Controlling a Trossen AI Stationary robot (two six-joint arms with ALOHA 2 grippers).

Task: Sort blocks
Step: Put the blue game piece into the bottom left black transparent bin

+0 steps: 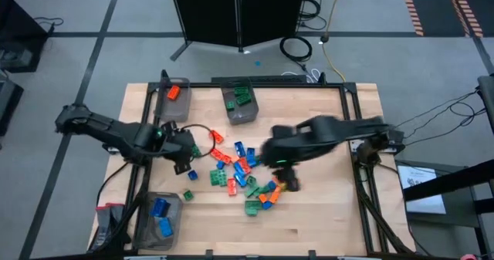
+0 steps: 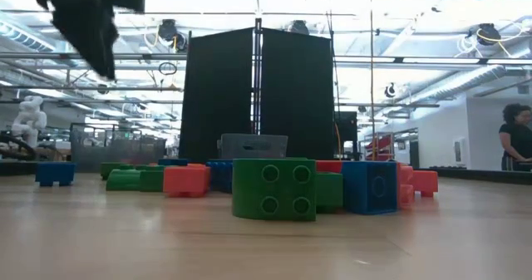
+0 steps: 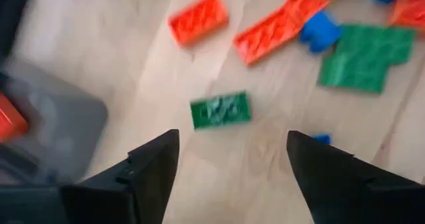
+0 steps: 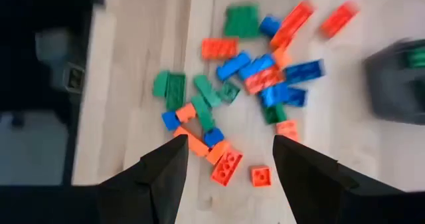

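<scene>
Orange, green and blue blocks point(image 1: 241, 175) lie in a loose pile on the middle of the table; in the low view they form a row point(image 2: 274, 189). My left gripper point(image 1: 187, 158) is open and hangs over the pile's left edge, with a single green block point(image 3: 220, 110) flat on the wood ahead of its fingers point(image 3: 226, 177). My right gripper point(image 1: 268, 158) is open above the pile's right side, looking down on the scattered blocks point(image 4: 246, 78) past its fingers point(image 4: 226, 177). Neither gripper touches a block.
Three dark bins stand on the table: one with an orange block at the far left point(image 1: 173, 99), one with green blocks at the far middle point(image 1: 239, 103), and one with blue blocks at the near left point(image 1: 158, 218). Bare wood lies near and right of the pile.
</scene>
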